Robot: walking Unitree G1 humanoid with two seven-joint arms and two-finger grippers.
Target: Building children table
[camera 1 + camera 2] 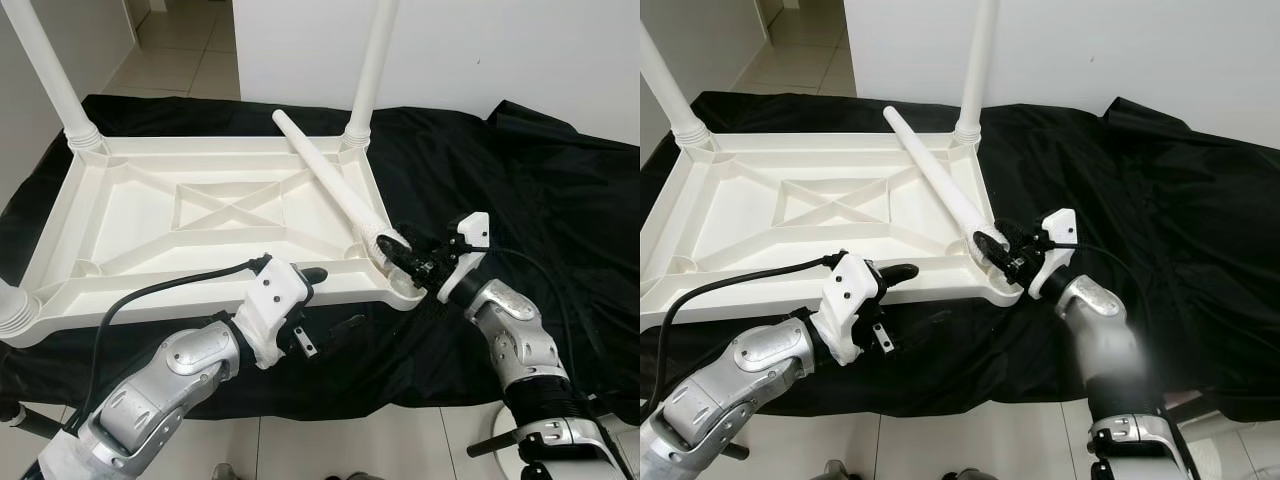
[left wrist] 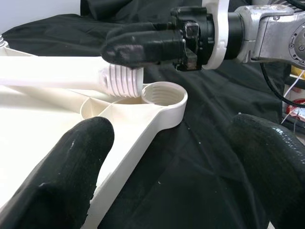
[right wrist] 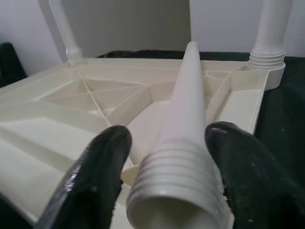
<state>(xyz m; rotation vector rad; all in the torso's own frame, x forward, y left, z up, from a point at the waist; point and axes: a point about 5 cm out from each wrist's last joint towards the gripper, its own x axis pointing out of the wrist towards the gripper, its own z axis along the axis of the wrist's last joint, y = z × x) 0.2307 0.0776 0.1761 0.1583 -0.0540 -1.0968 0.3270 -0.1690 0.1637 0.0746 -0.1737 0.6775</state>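
Right gripper point(image 1: 398, 249) is open around the loose leg point(image 1: 330, 180) beside the tabletop's corner socket point(image 2: 163, 97).

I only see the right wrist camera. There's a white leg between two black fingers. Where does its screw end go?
Observer: Next to it, at the table's near right corner, is an empty threaded socket. The leg's screw end rests beside it, not in it.
Operator: Is the leg standing up?
Observer: No, it lies slanted across the upside-down table, between the right gripper's open fingers.
Operator: What's the other arm doing?
Observer: The left gripper hovers open by the table's near edge, holding nothing.
Operator: How many legs are on?
Observer: Three stand screwed into the other corners.
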